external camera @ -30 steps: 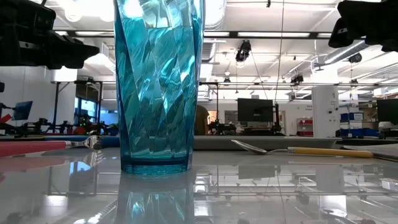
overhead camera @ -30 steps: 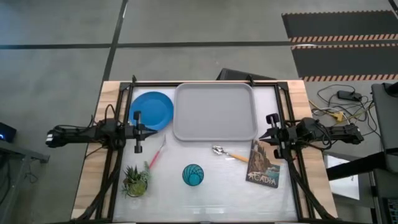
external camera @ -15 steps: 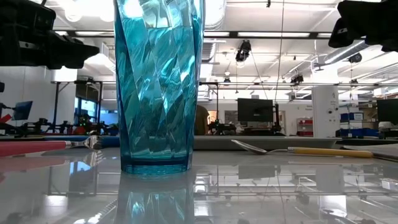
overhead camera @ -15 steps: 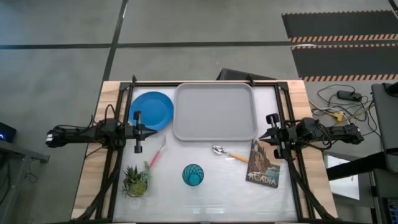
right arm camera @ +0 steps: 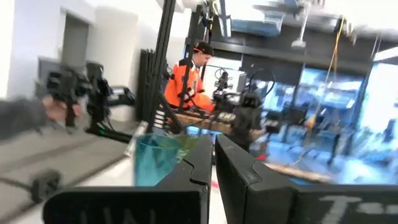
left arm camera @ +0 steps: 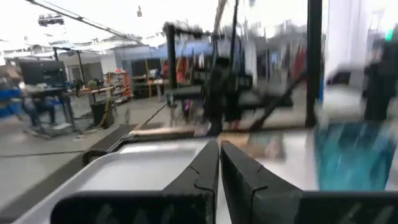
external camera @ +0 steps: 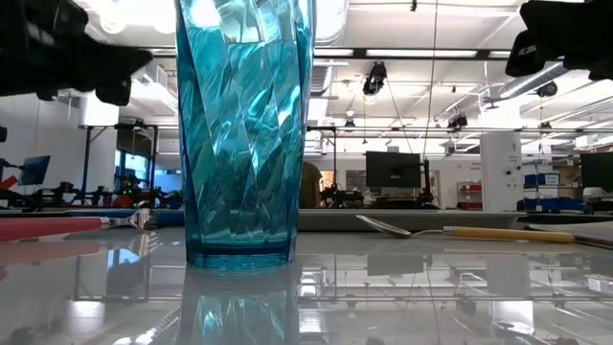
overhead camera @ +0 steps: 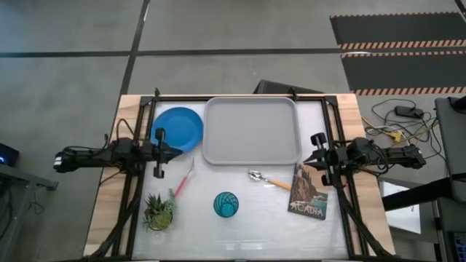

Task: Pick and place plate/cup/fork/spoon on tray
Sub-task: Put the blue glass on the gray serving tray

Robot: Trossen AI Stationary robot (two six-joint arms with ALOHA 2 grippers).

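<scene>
Glossy white bench carries the grey tray. Left claw and right claw: fully closed, empty. Workshop room behind.

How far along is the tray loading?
Nothing is loaded: the light grey rectangular plastic tray holds nothing. Nothing is in hand: the left gripper and right gripper are both shut on nothing, above the table's sides. All four are left: the round bright blue plate beside the tray, the pink-handled fork, the orange-handled spoon and the teal translucent cup on the table.
</scene>
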